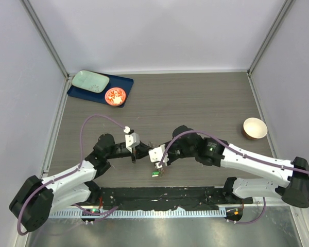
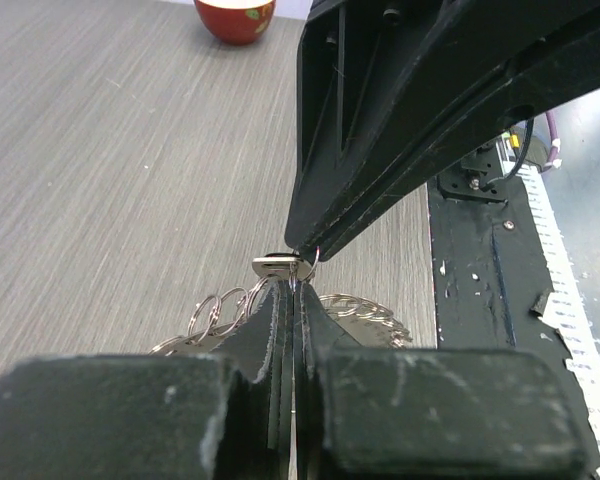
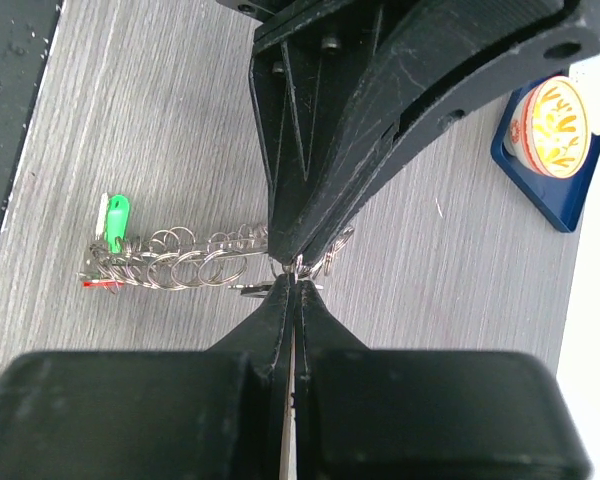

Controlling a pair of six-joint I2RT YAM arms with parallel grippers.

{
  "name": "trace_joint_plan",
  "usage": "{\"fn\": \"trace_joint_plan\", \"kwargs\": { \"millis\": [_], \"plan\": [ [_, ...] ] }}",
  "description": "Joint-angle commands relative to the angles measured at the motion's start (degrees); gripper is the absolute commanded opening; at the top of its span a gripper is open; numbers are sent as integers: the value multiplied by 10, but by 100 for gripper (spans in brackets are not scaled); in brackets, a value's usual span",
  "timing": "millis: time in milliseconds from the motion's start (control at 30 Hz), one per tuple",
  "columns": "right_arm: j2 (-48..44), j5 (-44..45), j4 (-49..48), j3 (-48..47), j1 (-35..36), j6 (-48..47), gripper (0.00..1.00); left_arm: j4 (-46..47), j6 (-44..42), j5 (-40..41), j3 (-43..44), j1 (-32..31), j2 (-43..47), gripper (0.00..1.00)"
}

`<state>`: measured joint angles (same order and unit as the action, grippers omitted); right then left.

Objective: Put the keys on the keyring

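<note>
Your left gripper [image 2: 293, 290] and right gripper [image 3: 293, 278] both pinch the keyring [image 3: 190, 262], tips nearly touching. It hangs in the air above the table [image 3: 160, 120], green key [image 3: 117, 220] at its other end.

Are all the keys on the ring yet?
Probably not. Done: the green key and red key lie at one end of the keyring, but I cannot tell whether they are threaded on. In hand: the left hand and right hand both pinch the keyring at one spot. Left: any other key, though none shows.
</note>
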<state>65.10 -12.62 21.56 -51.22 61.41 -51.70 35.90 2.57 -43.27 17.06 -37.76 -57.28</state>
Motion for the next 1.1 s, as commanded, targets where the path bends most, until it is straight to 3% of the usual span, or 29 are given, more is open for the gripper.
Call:
{"fn": "trace_joint_plan", "kwargs": {
  "millis": [0, 500, 1067],
  "plan": [
    [-46, 32, -16, 8, 2, 25, 1, 40, 18, 39, -22, 2, 40, 0],
    [-85, -3, -122, 111, 2, 101, 1, 179, 106, 129, -67, 2, 100, 0],
    [-28, -44, -317, 154, 2, 153, 1, 437, 210, 302, -121, -3, 9, 0]
  ]
}}
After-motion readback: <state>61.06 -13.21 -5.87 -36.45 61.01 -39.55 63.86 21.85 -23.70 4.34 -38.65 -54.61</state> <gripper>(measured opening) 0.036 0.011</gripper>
